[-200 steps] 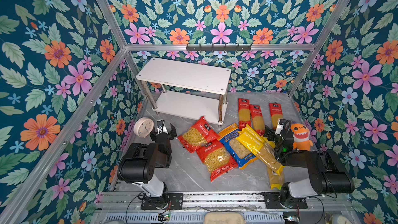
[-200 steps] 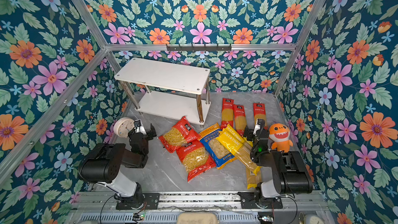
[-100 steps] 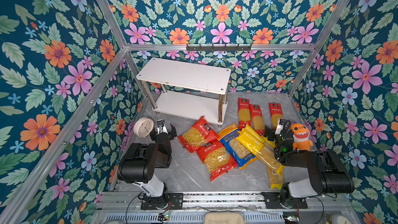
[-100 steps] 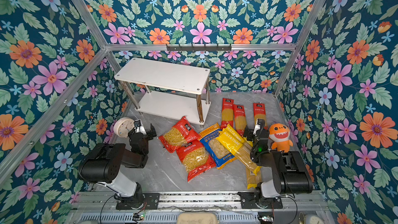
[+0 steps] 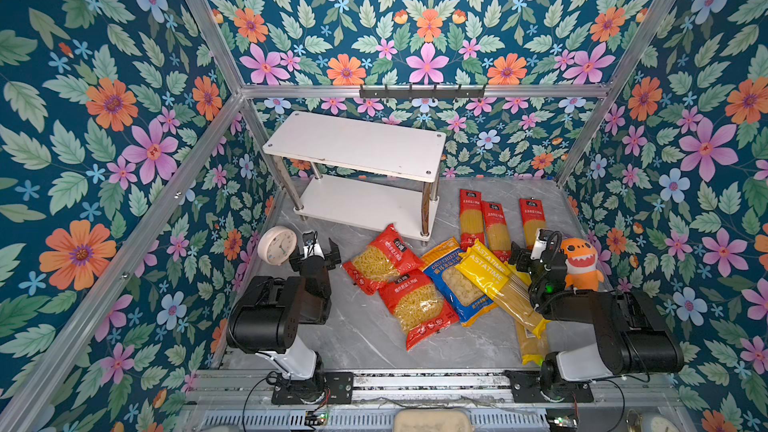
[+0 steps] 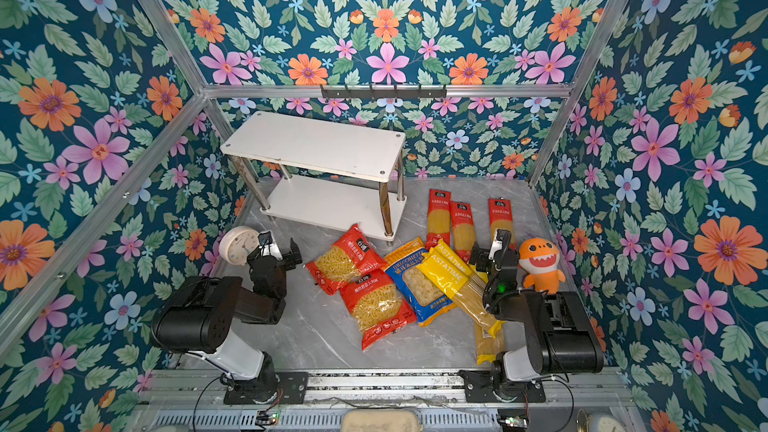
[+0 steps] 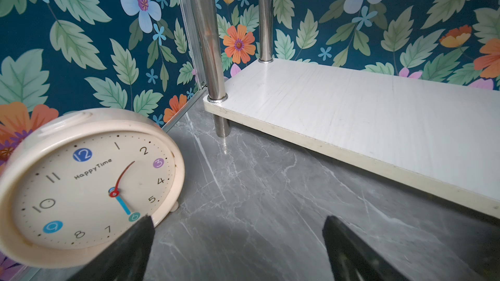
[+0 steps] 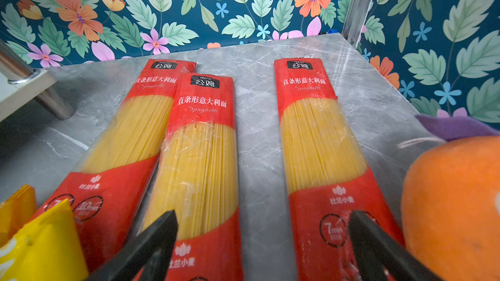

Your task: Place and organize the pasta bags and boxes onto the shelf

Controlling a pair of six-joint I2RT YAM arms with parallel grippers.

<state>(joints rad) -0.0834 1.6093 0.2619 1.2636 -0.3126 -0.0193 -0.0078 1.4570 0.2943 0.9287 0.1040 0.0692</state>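
Seeing nothing moved this second — my left gripper [image 7: 238, 220] and right gripper [image 8: 262, 214] gape wide, empty; red spaghetti packs [image 8: 200, 158] just ahead of the right, shelf [image 7: 351, 109] unfilled.

Robot test booth: floral walls [image 5: 415, 35], aluminium frame [image 5: 291, 91]

The clock [image 7: 89, 185] face reads "HappyTime" with numbers 1 to 12, the red packs [image 8: 200, 141] read "Spaghetti" and "7min", the yellow packs [image 5: 484, 274] "ASTATIME", the blue bag [image 5: 457, 288] "ORECCHIETTE".
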